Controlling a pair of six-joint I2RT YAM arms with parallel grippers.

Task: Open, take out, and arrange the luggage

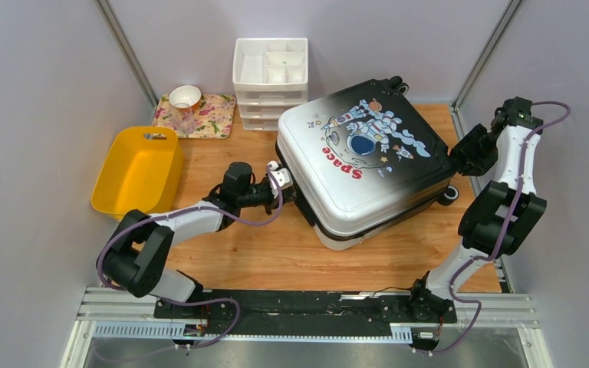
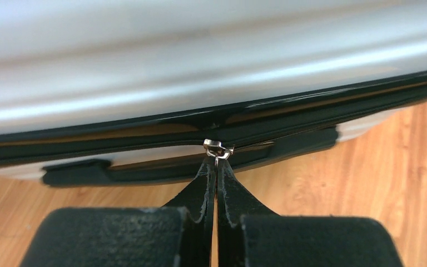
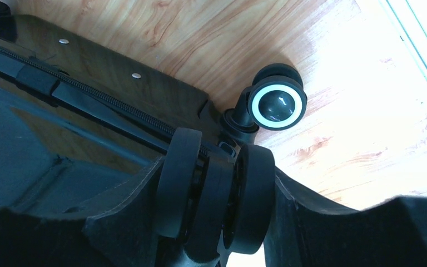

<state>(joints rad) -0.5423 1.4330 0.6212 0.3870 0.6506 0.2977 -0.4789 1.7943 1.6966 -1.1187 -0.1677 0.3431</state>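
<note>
The luggage (image 1: 364, 165), a hard-shell suitcase with an astronaut "Space" print, lies flat and closed on the wooden table. My left gripper (image 1: 282, 180) is at its left side, shut on the metal zipper pull (image 2: 218, 149) of the black zipper band (image 2: 144, 136). My right gripper (image 1: 460, 157) is at the suitcase's right end, its fingers (image 3: 128, 211) closed around a black double wheel (image 3: 214, 194). A second wheel (image 3: 277, 103) with a white ring shows just beyond it.
A yellow plastic bin (image 1: 138, 170) stands at the left. A white drawer organizer (image 1: 270, 77) stands at the back, with a floral tray (image 1: 199, 116) holding a bowl and cup beside it. Grey walls close in both sides.
</note>
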